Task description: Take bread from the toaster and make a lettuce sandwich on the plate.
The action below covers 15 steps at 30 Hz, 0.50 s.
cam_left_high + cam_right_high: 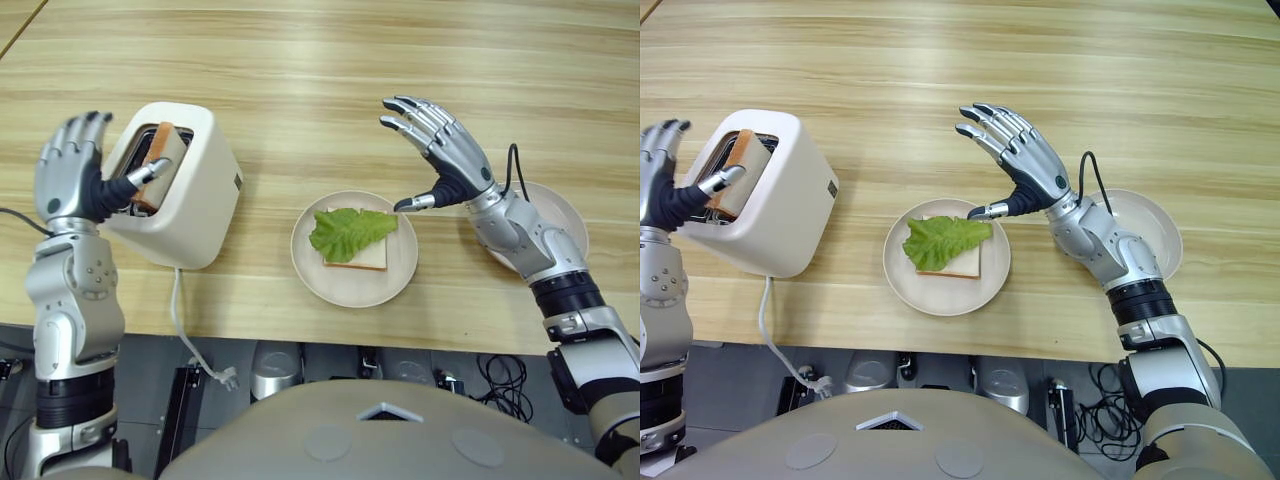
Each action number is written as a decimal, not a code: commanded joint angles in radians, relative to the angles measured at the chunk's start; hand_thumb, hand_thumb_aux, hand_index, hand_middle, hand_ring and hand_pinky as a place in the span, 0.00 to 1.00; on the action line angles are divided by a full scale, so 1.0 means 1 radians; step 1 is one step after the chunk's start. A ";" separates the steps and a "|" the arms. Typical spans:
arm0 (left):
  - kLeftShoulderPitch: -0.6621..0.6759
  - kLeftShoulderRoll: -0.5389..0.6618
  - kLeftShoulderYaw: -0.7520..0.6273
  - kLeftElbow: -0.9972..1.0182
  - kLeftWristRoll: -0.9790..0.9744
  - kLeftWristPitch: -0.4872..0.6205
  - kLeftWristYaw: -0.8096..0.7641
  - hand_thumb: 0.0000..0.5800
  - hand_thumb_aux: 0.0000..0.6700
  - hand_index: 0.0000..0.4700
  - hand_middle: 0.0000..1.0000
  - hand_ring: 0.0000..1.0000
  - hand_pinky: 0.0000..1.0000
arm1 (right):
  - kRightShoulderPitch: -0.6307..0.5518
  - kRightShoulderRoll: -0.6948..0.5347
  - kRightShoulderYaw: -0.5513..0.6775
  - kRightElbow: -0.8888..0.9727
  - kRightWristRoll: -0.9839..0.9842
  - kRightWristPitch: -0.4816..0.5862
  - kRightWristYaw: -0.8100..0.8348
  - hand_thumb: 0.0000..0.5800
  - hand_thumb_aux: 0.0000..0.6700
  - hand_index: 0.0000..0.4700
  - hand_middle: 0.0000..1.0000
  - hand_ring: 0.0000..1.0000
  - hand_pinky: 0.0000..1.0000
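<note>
left robot hand (72, 165) open beside toaster (195, 210) at tabletop's (300, 80) left edge, thumb above the bread slice (165, 150) in its slot. right robot hand (440, 150) open, fingers spread, over plate's (355, 290) right rim; plate near front edge holds lettuce (348, 228) on a base slice (360, 258)

Shot from the head, facing forward and steeply down at the bench (400, 60), close range. Same scene twice, from spots slightly apart sideways. Shared in both: toaster (190, 210), plate (350, 288), left hand (68, 160), right hand (445, 150), near bench edge. Shifted leftward throughout in right eye view.
</note>
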 commanded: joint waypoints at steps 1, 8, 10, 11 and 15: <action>-0.009 0.023 -0.032 0.035 0.002 0.003 -0.039 0.00 0.00 0.00 0.00 0.00 0.00 | 0.009 0.001 -0.006 -0.019 -0.024 0.009 -0.011 0.00 0.00 0.00 0.00 0.00 0.00; -0.012 0.047 -0.032 0.075 0.015 0.011 -0.038 0.80 0.56 0.55 0.00 0.00 0.00 | 0.015 -0.005 -0.002 -0.022 -0.036 0.020 -0.013 0.00 0.00 0.00 0.00 0.00 0.00; -0.013 0.051 -0.028 0.086 0.016 0.013 -0.030 0.97 0.82 0.81 0.00 0.00 0.00 | 0.015 -0.005 0.001 -0.018 -0.041 0.022 -0.013 0.00 0.00 0.00 0.00 0.00 0.00; -0.015 0.052 -0.024 0.090 0.016 0.014 -0.026 0.97 0.83 0.81 0.00 0.00 0.00 | 0.016 -0.004 0.001 -0.016 -0.041 0.021 -0.014 0.00 0.00 0.00 0.00 0.00 0.00; -0.031 0.058 0.001 0.088 0.014 0.020 0.003 0.99 0.88 0.86 0.00 0.00 0.00 | 0.020 0.000 0.008 -0.009 -0.052 0.028 -0.014 0.00 0.00 0.00 0.00 0.00 0.00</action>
